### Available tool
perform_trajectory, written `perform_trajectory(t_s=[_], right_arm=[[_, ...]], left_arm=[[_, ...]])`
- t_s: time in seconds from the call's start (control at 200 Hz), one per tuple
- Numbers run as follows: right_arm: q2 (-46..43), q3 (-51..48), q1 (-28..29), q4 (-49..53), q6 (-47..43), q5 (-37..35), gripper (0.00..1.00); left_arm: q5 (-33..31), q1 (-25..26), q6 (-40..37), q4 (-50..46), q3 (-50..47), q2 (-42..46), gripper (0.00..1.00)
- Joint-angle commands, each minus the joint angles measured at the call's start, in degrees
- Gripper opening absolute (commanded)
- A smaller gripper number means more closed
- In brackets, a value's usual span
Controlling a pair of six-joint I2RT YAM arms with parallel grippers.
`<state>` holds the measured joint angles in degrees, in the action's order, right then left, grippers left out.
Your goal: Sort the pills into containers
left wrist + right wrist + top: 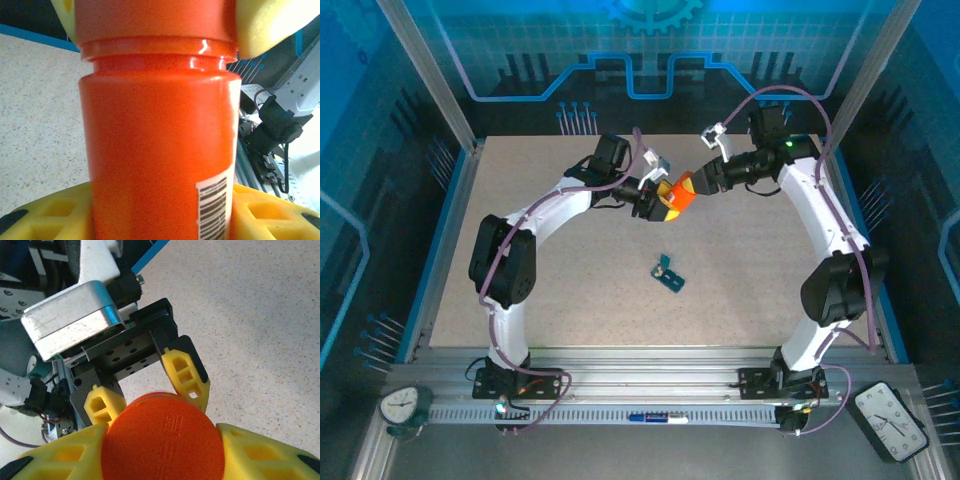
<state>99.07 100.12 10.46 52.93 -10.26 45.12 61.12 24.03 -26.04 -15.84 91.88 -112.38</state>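
Left gripper [658, 201] clamped on orange bottle [155, 150] body, aloft. Right gripper [693, 186] closed on cap [162, 437]. Pill box [669, 273] lies on table [560, 290], well apart.

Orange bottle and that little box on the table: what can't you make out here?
- Contents of the orange bottle: in the left wrist view the solid wall hides them; in the right wrist view the cap covers the top.
- The label: left wrist view, cut off by the bottom edge.
- The pill box: top view, too small to tell what its compartments hold.
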Motion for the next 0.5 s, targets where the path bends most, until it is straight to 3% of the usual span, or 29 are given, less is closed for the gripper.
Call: perform_trajectory(t_s=[0.0, 0.2, 0.495], right_arm=[[0.73, -3.73, 0.54, -4.35, 6.63, -0.5, 0.41], [0.17, -11.57, 0.63, -15.74, 21.21, -1.63, 0.38], [-0.64, -23.44, 2.75, -30.53, 38.4, -8.03, 0.36]], left_arm=[[0.5, -0.21, -0.36, 5.61, -0.13, 2.07, 0.0], [-6.94, 0.17, 2.85, 20.07, -7.36, 5.6, 0.0], [-26.48, 5.27, -1.9, 41.2, -19.14, 9.08, 0.0]])
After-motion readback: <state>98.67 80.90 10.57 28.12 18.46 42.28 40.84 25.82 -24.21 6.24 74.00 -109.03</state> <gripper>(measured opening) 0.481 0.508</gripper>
